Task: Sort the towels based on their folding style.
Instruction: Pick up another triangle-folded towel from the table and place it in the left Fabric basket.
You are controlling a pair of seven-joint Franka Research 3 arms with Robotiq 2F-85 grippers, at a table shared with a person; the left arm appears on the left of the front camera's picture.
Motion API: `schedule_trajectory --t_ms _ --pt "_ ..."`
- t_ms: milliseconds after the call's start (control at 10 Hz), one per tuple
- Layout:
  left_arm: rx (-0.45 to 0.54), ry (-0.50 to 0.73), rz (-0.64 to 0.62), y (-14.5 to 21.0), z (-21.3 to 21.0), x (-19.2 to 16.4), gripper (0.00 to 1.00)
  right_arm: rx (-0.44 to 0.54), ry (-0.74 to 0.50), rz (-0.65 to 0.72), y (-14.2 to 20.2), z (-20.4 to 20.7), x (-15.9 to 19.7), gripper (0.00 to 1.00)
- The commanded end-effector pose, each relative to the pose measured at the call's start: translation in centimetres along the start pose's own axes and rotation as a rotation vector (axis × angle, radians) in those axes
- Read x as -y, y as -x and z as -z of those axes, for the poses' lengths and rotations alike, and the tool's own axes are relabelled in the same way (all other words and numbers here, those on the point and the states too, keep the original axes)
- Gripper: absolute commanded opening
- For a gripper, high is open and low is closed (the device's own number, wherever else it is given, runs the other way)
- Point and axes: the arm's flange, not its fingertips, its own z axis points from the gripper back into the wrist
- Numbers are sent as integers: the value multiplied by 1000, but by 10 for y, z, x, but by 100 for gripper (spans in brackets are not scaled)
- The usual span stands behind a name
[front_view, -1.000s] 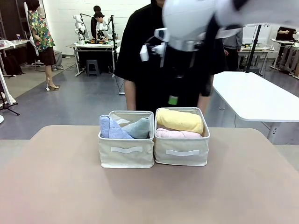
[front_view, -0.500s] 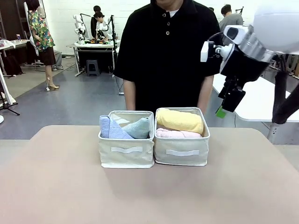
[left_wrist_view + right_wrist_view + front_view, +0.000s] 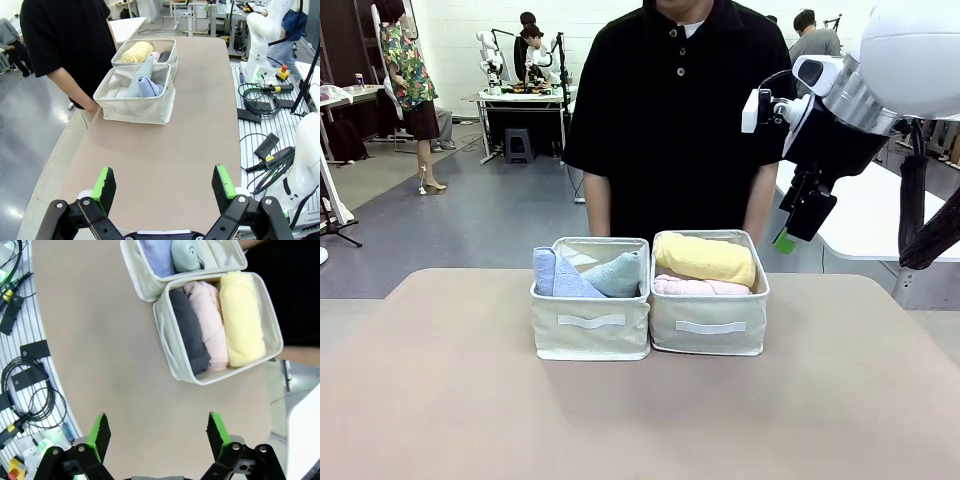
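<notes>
On the desk [image 3: 440,400], the left basket [image 3: 590,335] holds blue towel [image 3: 552,275] and teal towel [image 3: 618,274]; right basket [image 3: 709,335] holds yellow towel [image 3: 705,258] and pink towel [image 3: 695,287]. The right wrist view adds a dark grey towel [image 3: 189,332], perhaps hiding another. Left gripper [image 3: 164,183] and right gripper [image 3: 157,434]: jaws wide, empty.

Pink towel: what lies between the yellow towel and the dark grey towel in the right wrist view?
Yes, the pink towel lies between the yellow towel and the grey towel, touching both, in the right wrist view.
</notes>
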Motion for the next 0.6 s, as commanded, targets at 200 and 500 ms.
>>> schedule_trajectory --t_ms 200,500 --pt "10 -5 4 -2 0 1 100 0 0 0 1 0 1 100" --pt "10 -5 4 -2 0 1 100 239 -322 12 53 -51 25 100"
